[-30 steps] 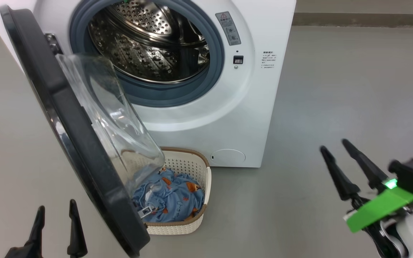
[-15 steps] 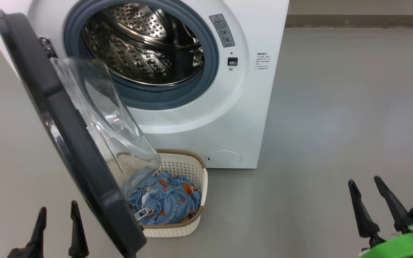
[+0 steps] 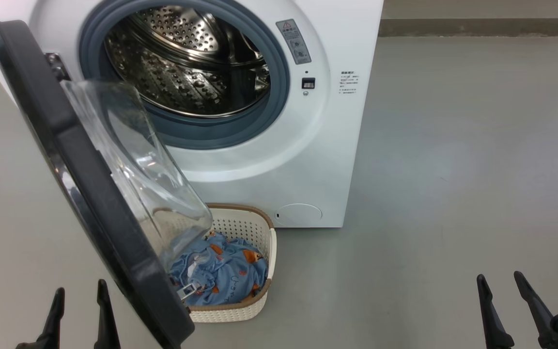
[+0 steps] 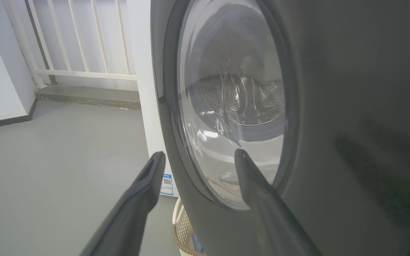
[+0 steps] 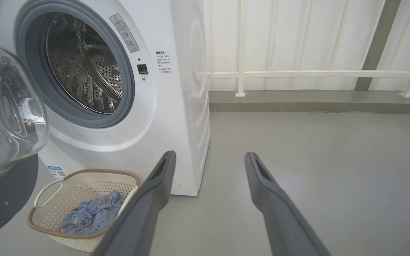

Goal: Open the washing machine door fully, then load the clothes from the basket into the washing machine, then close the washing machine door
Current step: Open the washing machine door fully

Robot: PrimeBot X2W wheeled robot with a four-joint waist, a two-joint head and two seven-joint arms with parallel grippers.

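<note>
At the lower left of the head view, the left gripper (image 3: 80,286) stood with its two dark fingers spread apart and nothing between them. It was on the outer side of the washing machine door (image 3: 90,194). In the left wrist view its fingers pointed at the door's glossy black outer face and round window; whether a fingertip touched the door could not be told.

The door stood swung well out from the front of the washing machine (image 3: 269,160), hinged at the machine's left, with its clear glass bowl bulging towards the opening.

Just right of the door's lower edge, the basket (image 3: 240,310) sat on the grey floor (image 3: 453,145), close in front of the machine's lower front. Part of it showed through the glass bowl. The clothes (image 3: 225,274), light blue with small orange bears, lay crumpled inside the basket, below its brown rim.

Above them the steel drum (image 3: 182,63) lay open to view inside its grey seal (image 3: 279,87), and no fabric showed in it.

Far to the right, well apart from the machine and basket, the right gripper (image 3: 499,275) was over bare floor, its fingers likewise spread wide and holding nothing.
</note>
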